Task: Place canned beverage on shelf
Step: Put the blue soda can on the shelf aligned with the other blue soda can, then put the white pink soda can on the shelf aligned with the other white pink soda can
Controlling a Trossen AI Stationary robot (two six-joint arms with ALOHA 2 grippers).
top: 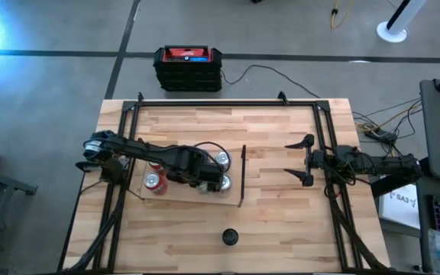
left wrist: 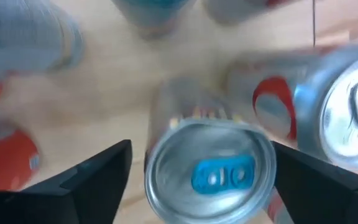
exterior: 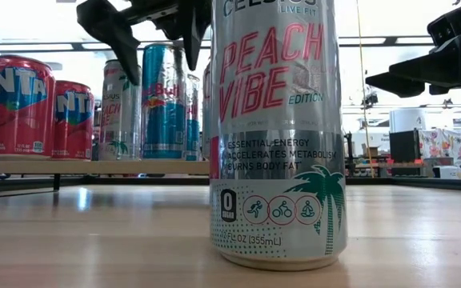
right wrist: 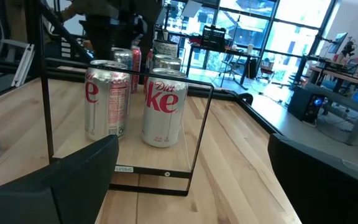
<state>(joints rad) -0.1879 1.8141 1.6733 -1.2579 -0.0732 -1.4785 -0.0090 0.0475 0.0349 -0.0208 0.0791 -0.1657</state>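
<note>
The left gripper (top: 205, 177) is hovering over the shelf (top: 186, 195), a pale wooden board raised a little above the table (top: 281, 221) with a thin black bar (top: 243, 176) standing up along its right edge. Its fingers (left wrist: 98, 180) are standing apart on either side of a blue-tabbed can (left wrist: 210, 171) directly below them, and no contact with the can is showing in the left wrist view. That can is standing upright on the shelf among other cans: two red soda cans (top: 155, 181) at the left part of the board and silver diet cola cans (right wrist: 163, 106) close to the black bar. In the low view the left gripper's fingers are hanging just above the blue and silver can (exterior: 162, 100) in the row on the shelf. Another canned drink, a tall peach-labelled can (exterior: 277, 132), is standing by itself on the near part of the table, off the shelf and well apart from it. The right gripper (top: 302, 162) is waiting to the right of the shelf, above the table, with its jaws spread wide and holding nothing.
</note>
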